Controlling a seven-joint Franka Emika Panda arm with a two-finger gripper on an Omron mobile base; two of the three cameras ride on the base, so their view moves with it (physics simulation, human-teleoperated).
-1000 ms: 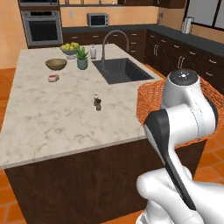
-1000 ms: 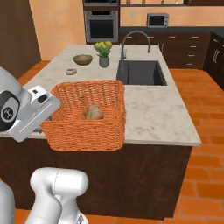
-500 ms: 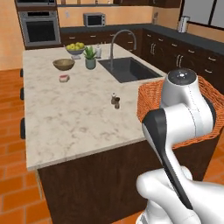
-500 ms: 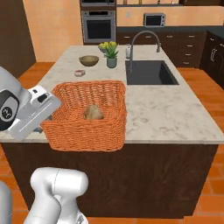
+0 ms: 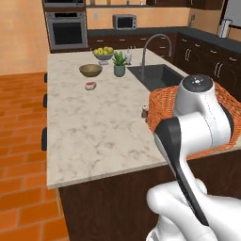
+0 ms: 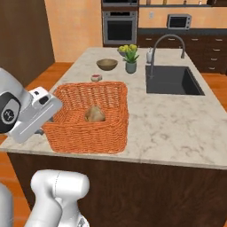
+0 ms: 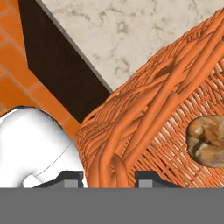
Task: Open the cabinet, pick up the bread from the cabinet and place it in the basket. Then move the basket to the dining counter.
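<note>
The basket (image 6: 91, 116) is held above the beige marbled surface (image 6: 177, 119), right at the near edge, and the bread (image 6: 95, 114) lies inside it on the woven floor, toward the middle. In the hand view the end effector (image 7: 109, 178) straddles the basket's rim: one dark fingertip outside the wicker wall, the other inside, with the thick woven edge running between them, so it is clamped on the basket's rim. The bread (image 7: 207, 140) shows there too, tan and lumpy, deeper inside the basket (image 7: 166, 109), well clear of the fingers. From the left base view the white arm covers much of the basket (image 5: 160, 101), whose orange weave peeks out around it; a small dark shaker (image 5: 145, 111) stands just beside the basket's corner. Farther across the surface (image 5: 89, 122) there's a wooden bowl (image 5: 91, 70), a potted plant (image 5: 119, 63), a fruit bowl (image 5: 104, 52) and a small pink-and-white item (image 5: 90, 85). The sink (image 6: 172, 80) with its curved tap (image 6: 166, 48) is set in the stone to the basket's right.
</note>
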